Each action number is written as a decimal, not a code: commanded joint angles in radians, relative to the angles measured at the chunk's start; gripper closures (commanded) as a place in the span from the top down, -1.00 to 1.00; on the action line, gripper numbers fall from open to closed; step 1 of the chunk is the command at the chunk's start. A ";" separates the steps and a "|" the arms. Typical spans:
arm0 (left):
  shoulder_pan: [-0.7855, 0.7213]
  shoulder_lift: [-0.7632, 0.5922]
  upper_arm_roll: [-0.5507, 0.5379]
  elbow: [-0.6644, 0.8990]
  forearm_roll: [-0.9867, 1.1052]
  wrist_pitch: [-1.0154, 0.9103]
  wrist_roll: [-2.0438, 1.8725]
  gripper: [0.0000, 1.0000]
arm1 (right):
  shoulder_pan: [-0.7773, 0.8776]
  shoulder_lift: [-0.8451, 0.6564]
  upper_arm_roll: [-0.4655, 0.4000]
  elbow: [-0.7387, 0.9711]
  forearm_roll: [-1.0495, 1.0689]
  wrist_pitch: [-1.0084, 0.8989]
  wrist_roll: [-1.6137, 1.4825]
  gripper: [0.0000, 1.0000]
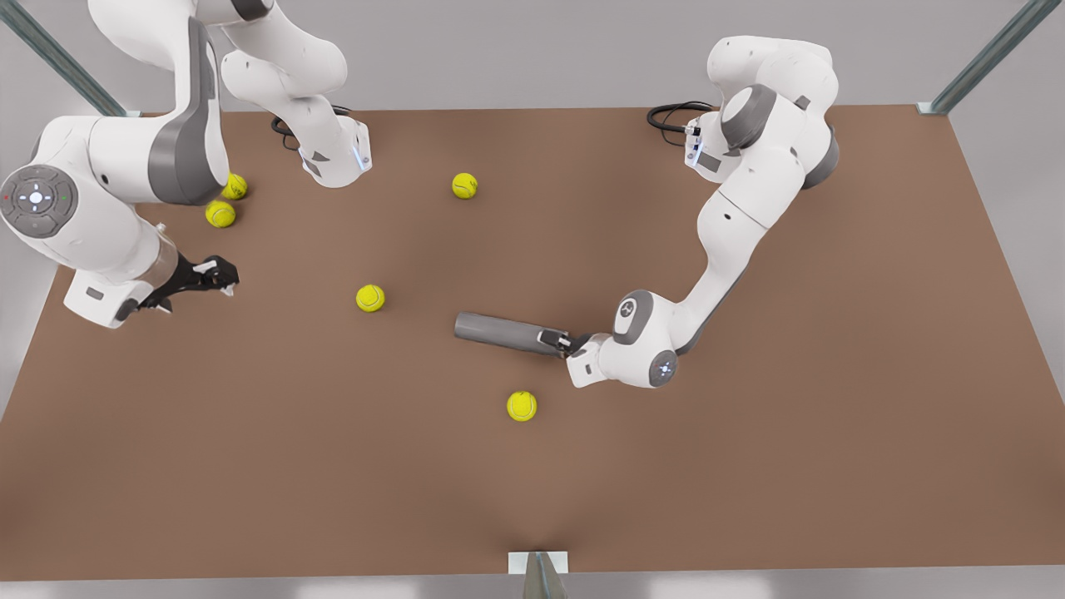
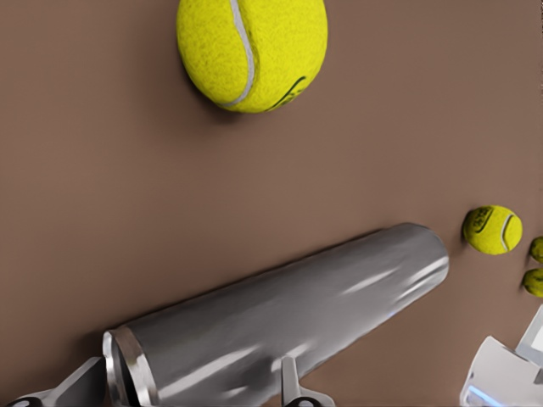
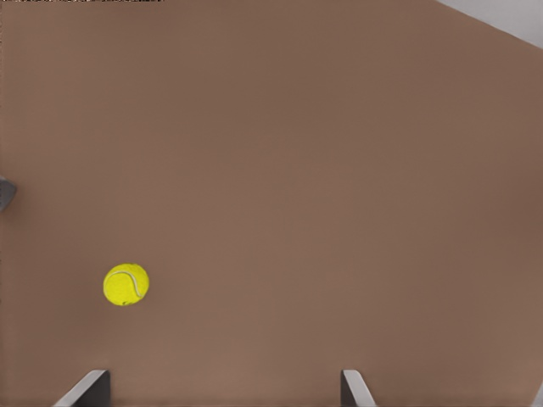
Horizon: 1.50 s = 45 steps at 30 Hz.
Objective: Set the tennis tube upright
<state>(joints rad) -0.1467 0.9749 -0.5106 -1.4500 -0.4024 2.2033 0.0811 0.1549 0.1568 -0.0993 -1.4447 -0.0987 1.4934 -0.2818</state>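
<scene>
I see the tennis tube (image 1: 507, 333) lying flat on the brown surface (image 1: 832, 433) near the middle of the front view, its long axis running nearly level across the frame, tilted slightly down toward the right. My left tool (image 1: 564, 340) is at the tube's right-hand end, the rimmed end, with the arm reaching in from the upper right of the frame. In the left wrist view the tube (image 2: 280, 326) stretches away from the camera, and a finger (image 2: 288, 381) stands on each side of it close to the silver rim; the fingers look closed around it, though I cannot confirm contact. My right tool (image 1: 204, 279) waits at the left edge of the front view, well apart from the tube, fingers spread open over bare surface. Yellow tennis balls (image 1: 370, 298) lie scattered about. I judge the lift must swing the far end downward, pivoting about the gripped rim end.
</scene>
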 commanded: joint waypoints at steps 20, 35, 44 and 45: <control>0.116 0.050 -0.146 0.003 -0.019 -0.053 0.040 1.00 | -0.011 -0.002 0.012 -0.016 0.023 0.027 0.053 1.00; 0.171 0.038 -0.201 0.003 -0.042 -0.171 0.029 1.00 | -0.011 0.007 0.010 -0.016 0.023 0.027 0.052 1.00; 0.191 0.031 -0.253 0.005 -0.044 -0.171 -0.024 0.46 | -0.008 0.007 0.010 -0.016 0.023 0.025 0.053 1.00; 0.193 0.031 -0.259 0.005 -0.042 -0.171 -0.052 0.00 | -0.008 0.007 0.010 -0.014 0.023 0.024 0.053 1.00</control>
<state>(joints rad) 0.0463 1.0078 -0.7695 -1.4448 -0.4460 2.0398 0.0933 0.1474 0.1653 -0.0886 -1.4604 -0.0758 1.5197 -0.2333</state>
